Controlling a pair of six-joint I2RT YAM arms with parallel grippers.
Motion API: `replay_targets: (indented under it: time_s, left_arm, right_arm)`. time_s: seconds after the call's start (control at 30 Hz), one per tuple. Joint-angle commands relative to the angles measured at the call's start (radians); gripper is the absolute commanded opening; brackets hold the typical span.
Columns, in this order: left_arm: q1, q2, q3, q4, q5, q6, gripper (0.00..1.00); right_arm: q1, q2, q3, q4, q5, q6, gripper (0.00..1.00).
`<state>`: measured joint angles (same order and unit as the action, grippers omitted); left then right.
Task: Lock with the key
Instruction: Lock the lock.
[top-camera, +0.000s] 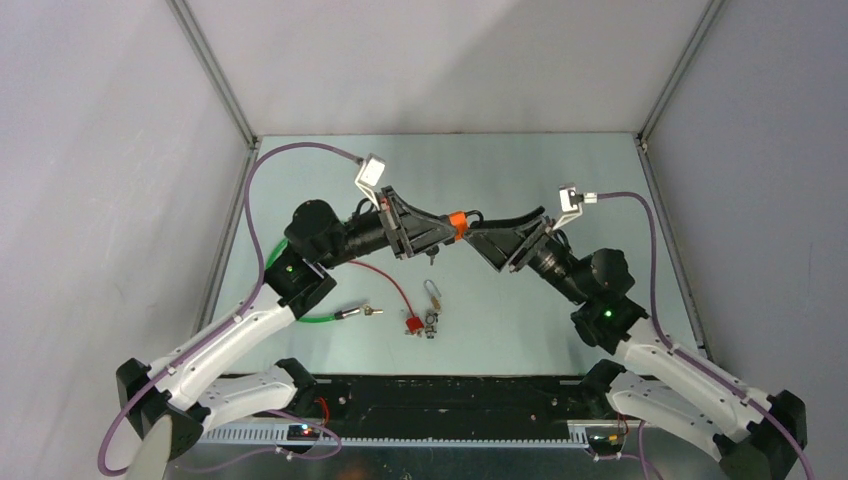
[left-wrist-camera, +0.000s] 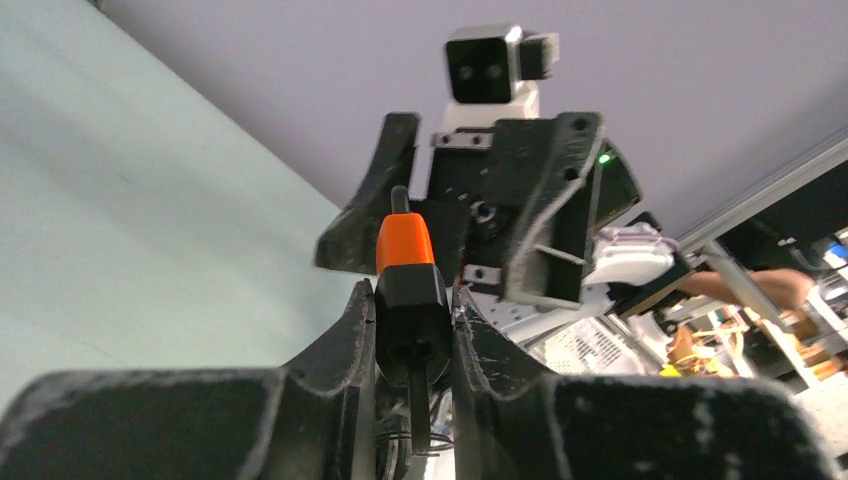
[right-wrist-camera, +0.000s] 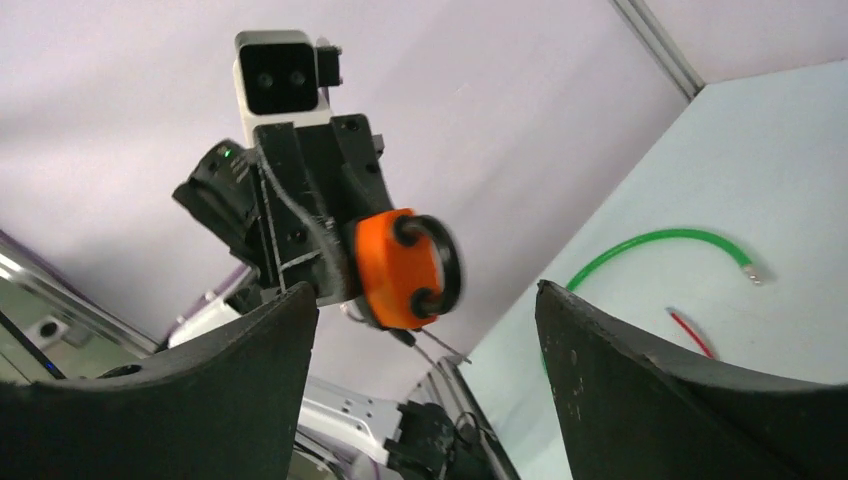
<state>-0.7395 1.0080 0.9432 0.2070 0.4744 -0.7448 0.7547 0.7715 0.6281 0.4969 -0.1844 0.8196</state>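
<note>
My left gripper is shut on an orange-and-black padlock and holds it raised above the table's middle. In the left wrist view the padlock sits clamped between my fingers, with a dark stem under its body. My right gripper is open, its tips just right of the padlock, not touching it. In the right wrist view the padlock shows its black shackle, beyond and between my spread fingers. A small dark piece hangs below the left gripper; I cannot tell if it is the key.
On the table lie a small silver padlock, a red lock with keys, a red cable, and a green cable with a metal end. Walls enclose the table on three sides.
</note>
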Motion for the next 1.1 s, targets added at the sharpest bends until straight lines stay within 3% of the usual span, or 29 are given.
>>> replay_targets:
  time_s: [0.0,0.1,0.27,0.43,0.47,0.5,0.53,0.57,0.63,0.7,0.9,1.07]
  left_arm:
    - [-0.004,-0.030,0.044,0.168,-0.015,-0.139,0.00]
    - [-0.003,-0.031,0.036,0.189,-0.016,-0.153,0.00]
    - [-0.003,-0.033,0.022,0.206,-0.030,-0.168,0.00]
    - [-0.003,-0.029,0.023,0.216,-0.031,-0.171,0.00]
    - [-0.004,-0.026,0.023,0.217,-0.031,-0.171,0.00]
    - [-0.003,-0.024,0.023,0.217,-0.030,-0.172,0.05]
    - [-0.004,-0.020,0.024,0.217,-0.031,-0.173,0.10]
    - [-0.003,-0.019,0.021,0.217,-0.034,-0.174,0.27]
    - [-0.003,-0.015,0.012,0.217,-0.044,-0.177,0.50]
    - [0.000,-0.012,0.001,0.218,-0.049,-0.173,0.60]
    - [0.046,-0.001,-0.045,0.211,-0.024,-0.168,0.64]
    - [0.099,0.017,-0.069,0.202,0.055,-0.168,0.60]
  right_arm:
    - [-0.005,0.057,-0.001,0.206,0.058,0.166,0.81]
    - [-0.005,0.092,0.022,0.237,0.055,0.204,0.73]
    - [-0.005,0.111,0.040,0.255,0.051,0.226,0.43]
    - [-0.007,0.118,0.044,0.273,0.029,0.228,0.33]
    - [-0.006,0.118,0.044,0.274,0.028,0.229,0.22]
    - [-0.006,0.115,0.045,0.270,0.035,0.230,0.12]
    - [-0.007,0.111,0.045,0.265,0.039,0.231,0.08]
    - [-0.007,0.107,0.045,0.257,0.048,0.229,0.01]
    - [-0.009,0.097,0.045,0.241,0.064,0.223,0.00]
    - [-0.014,0.087,0.045,0.227,0.070,0.219,0.00]
    - [-0.040,0.061,0.045,0.186,0.050,0.213,0.00]
    - [-0.060,0.041,0.044,0.137,0.011,0.207,0.00]
